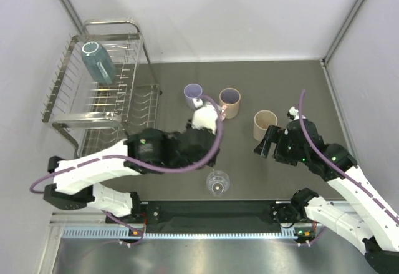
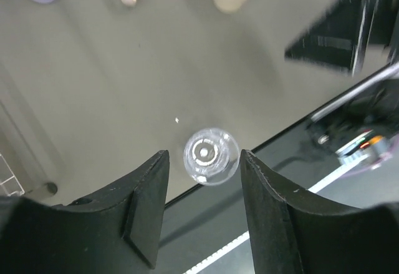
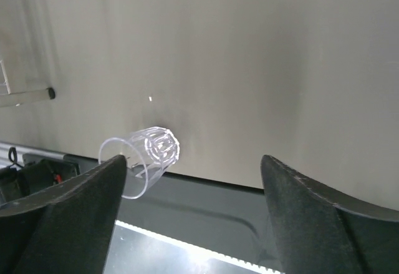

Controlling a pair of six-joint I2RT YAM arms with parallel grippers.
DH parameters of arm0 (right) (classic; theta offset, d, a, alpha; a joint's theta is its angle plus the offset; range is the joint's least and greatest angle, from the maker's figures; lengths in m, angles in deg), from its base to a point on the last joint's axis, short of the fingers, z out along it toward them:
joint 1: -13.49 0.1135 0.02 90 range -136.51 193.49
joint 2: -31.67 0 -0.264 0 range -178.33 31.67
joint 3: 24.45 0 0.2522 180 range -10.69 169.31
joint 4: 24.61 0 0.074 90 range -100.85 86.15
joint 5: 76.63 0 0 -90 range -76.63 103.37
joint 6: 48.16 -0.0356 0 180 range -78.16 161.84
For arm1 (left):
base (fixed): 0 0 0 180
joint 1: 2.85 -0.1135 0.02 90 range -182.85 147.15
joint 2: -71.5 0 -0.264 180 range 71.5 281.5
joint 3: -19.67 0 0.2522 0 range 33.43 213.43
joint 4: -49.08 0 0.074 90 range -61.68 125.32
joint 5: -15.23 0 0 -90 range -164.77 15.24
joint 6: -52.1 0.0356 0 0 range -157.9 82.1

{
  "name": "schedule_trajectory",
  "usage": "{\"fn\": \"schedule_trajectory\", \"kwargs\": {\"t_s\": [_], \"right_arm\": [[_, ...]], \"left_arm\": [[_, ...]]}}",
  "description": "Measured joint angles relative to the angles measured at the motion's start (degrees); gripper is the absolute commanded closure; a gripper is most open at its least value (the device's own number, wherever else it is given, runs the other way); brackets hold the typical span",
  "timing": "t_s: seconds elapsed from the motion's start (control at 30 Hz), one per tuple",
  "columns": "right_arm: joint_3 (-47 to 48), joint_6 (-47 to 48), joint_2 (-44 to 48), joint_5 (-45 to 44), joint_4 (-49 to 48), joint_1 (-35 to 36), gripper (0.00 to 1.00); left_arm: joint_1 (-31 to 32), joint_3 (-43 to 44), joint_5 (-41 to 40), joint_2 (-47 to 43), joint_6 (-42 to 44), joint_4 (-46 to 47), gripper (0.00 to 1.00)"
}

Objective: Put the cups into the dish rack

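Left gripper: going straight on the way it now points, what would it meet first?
Probably the clear glass, upright on the table. The wrist view shows it centred just beyond the tips of the open left gripper, with nothing in between, though how far off it is remains unclear.

One cup in the rack (image 1: pixel 87 119), four beside it

A teal-blue cup (image 1: pixel 98 63) is laid on its side in the silver wire rack. To the right, a purple cup (image 1: pixel 193 92), a pink cup (image 1: pixel 230 102) and a beige cup (image 1: pixel 265 124) are stood upright. A clear glass (image 1: pixel 217 182) is set nearer the front.
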Motion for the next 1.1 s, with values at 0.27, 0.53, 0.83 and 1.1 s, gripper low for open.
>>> {"fn": "schedule_trajectory", "kwargs": {"t_s": [0.27, 0.53, 0.83, 1.1], "right_arm": [[0.1, -0.6, 1.2, -0.8, 1.1, -0.1, 0.05], [0.1, -0.6, 0.4, 1.0, 1.3, -0.2, 0.05], [0.1, -1.7, 0.6, 1.8, 1.5, -0.2, 0.06], [0.1, -2.5, 1.3, 2.7, 1.5, -0.2, 0.06]], "left_arm": [[8.1, -5.6, -4.4, 8.4, -0.9, -1.2, 0.43], [4.5, -13.4, 2.9, 9.0, -1.4, 0.9, 0.42], [-5.9, -22.7, 16.5, 7.2, -3.1, 6.6, 0.42], [-7.9, -22.6, 22.9, 10.1, -3.8, 8.5, 0.46]]}}
